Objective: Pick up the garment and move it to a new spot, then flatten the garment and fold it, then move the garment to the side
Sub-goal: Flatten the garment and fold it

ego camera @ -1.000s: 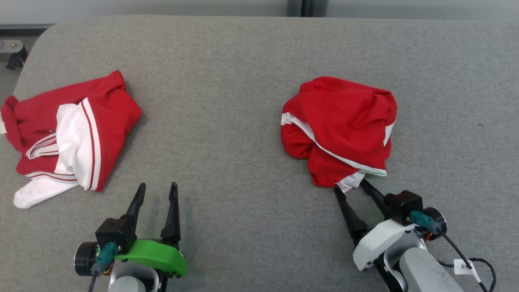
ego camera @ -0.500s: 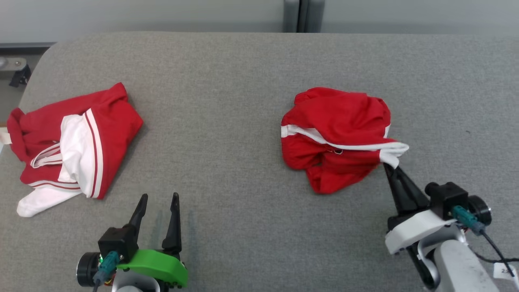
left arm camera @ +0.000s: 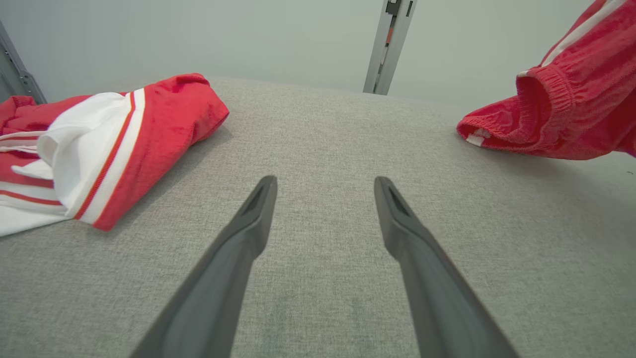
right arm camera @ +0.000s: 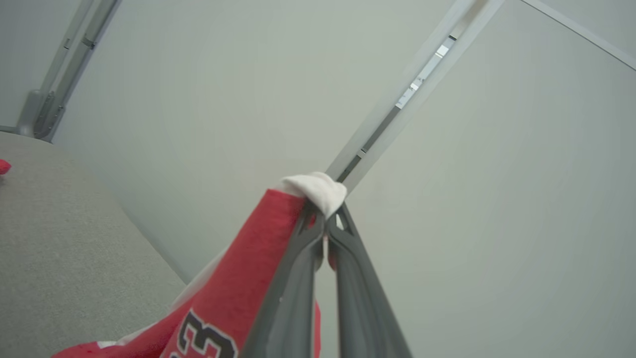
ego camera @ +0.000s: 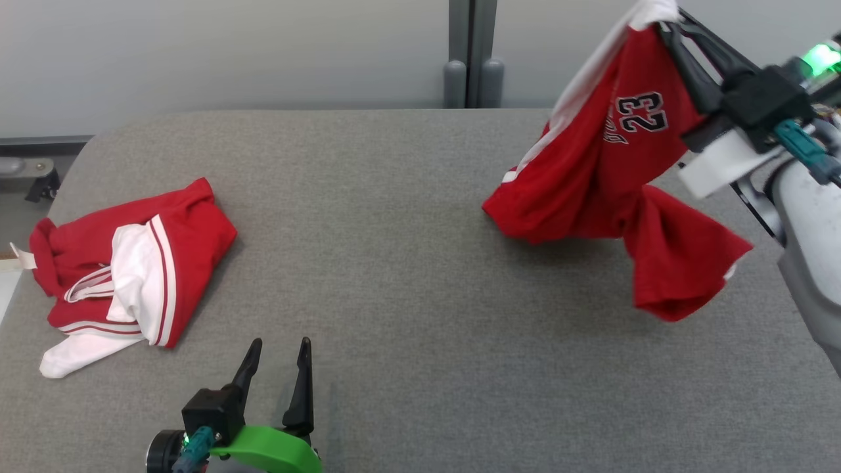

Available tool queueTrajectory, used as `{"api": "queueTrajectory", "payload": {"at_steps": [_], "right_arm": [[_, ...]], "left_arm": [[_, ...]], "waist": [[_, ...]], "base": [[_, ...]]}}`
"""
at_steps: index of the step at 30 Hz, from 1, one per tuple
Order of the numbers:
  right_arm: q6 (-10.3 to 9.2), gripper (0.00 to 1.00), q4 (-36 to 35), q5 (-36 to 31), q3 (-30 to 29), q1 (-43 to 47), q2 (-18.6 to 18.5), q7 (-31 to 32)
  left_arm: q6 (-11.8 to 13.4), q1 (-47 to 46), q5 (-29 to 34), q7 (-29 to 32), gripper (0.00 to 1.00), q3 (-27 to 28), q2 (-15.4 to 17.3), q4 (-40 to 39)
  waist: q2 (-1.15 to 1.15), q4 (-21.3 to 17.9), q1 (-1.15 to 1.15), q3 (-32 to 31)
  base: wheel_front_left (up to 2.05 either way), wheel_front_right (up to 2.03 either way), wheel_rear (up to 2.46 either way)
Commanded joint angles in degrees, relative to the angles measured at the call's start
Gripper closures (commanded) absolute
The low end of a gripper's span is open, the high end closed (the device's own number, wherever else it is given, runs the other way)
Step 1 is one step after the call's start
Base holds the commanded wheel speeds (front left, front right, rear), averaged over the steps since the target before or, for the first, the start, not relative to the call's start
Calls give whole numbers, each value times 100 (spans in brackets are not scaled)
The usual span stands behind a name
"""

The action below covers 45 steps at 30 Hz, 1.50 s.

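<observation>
The garment (ego camera: 131,263), a red jersey with white sleeves and red-white trim, lies bunched at the table's left; the left wrist view has it (left arm camera: 99,144) at the left edge. My left gripper (ego camera: 279,345) rests open near the front edge, right of the jersey and apart from it, with bare table between its fingers (left arm camera: 325,181). A separate pair of red shorts (ego camera: 604,171) with a white stripe and "23" hangs from my right gripper (ego camera: 667,23). That gripper is raised at the upper right, shut on the shorts' white corner (right arm camera: 325,219). Their lower end still touches the table.
The grey padded table (ego camera: 394,230) is bare between the two cloths. A pale wall with a vertical metal post (ego camera: 470,72) stands behind its far edge. The table's rounded left corner lies just beyond the jersey.
My right gripper closed on the shorts' white corner and lifted them high to the right, unfurling them. The head camera tilted up. The left gripper and jersey stayed put.
</observation>
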Motion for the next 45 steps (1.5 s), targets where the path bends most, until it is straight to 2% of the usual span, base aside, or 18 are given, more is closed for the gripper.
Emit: {"api": "queueTrajectory", "payload": {"at_steps": [1, 6, 9, 12, 16, 19, 21, 23, 26, 31, 33, 34, 37, 42, 45], "right_arm": [[-8, 100, 107, 116, 348, -340, 46, 53], [-9, 100, 636, 450, 1476, -1530, 377, 29], [-9, 100, 993, 622, 1711, -1917, 491, -22], [-9, 100, 1311, 762, 1792, -1893, 444, -89], [-9, 100, 1660, 933, 1718, -1391, 181, -132], [-9, 100, 1814, 1055, 1657, -723, -75, -172], [-9, 93, 1891, 1134, 1517, -206, -245, -188], [-9, 94, 1969, 1167, 1320, 343, -374, -201], [-9, 100, 2058, 1096, 876, 1107, -450, -237], [-9, 100, 1984, 788, 224, 1934, -376, -243], [-9, 53, 1886, 646, -55, 2167, -295, -244], [-8, 0, 1851, 582, -202, 2306, -211, -244], [-8, 0, 1622, 377, -676, 2556, -3, -245], [-8, 0, 1034, 141, -1485, 3045, 551, -245], [-8, 0, 743, 75, -1777, 3229, 888, -244]], "left_arm": [[45, 68, -60, -4, 0, -5, 17, -22], [63, 92, -78, -3, 0, -67, 16, -4], [81, 118, -88, -4, 0, -75, 15, -6], [84, 104, -89, -3, 0, -70, 16, -29], [95, 114, -83, -3, 0, -39, 15, -70], [89, 111, -29, -3, 0, 7, 15, -97], [68, 83, 4, -4, 0, 40, 16, -114], [54, 51, 21, -4, 0, 57, 16, -121], [48, 18, 21, -3, 0, 92, 17, -134], [11, 22, 51, -4, 0, 117, 17, -89], [3, 14, 61, -4, 0, 118, 16, -74], [5, 14, 64, -4, 0, 112, 16, -68], [36, 32, 45, -4, 0, 103, 17, -44], [59, -17, -11, -4, 0, 36, 16, -28], [18, -156, -73, -4, 0, -25, 16, -24]], "waist": [[0, 134, 0, -70], [0, 330, 0, -103], [0, 420, 0, -117], [0, 473, 0, -112], [0, 475, 0, -71], [0, 401, 0, -24], [0, 329, 0, 13], [0, 245, 0, 45], [0, 96, 0, 77], [0, -115, 0, 96], [0, -168, 0, 89], [0, -191, 0, 76], [0, -239, 0, 29], [0, -298, 0, -24], [0, -365, 0, 35]], "base": [[0, 0, 0], [0, 0, 0], [0, 0, 0], [0, 0, 0], [0, 0, 0], [0, 0, 0], [0, 0, 0], [0, 0, 0], [0, 0, 0], [0, 0, 0], [0, 0, 0], [0, 0, 0], [0, 0, 0], [0, 0, 0], [0, 0, 0]]}}
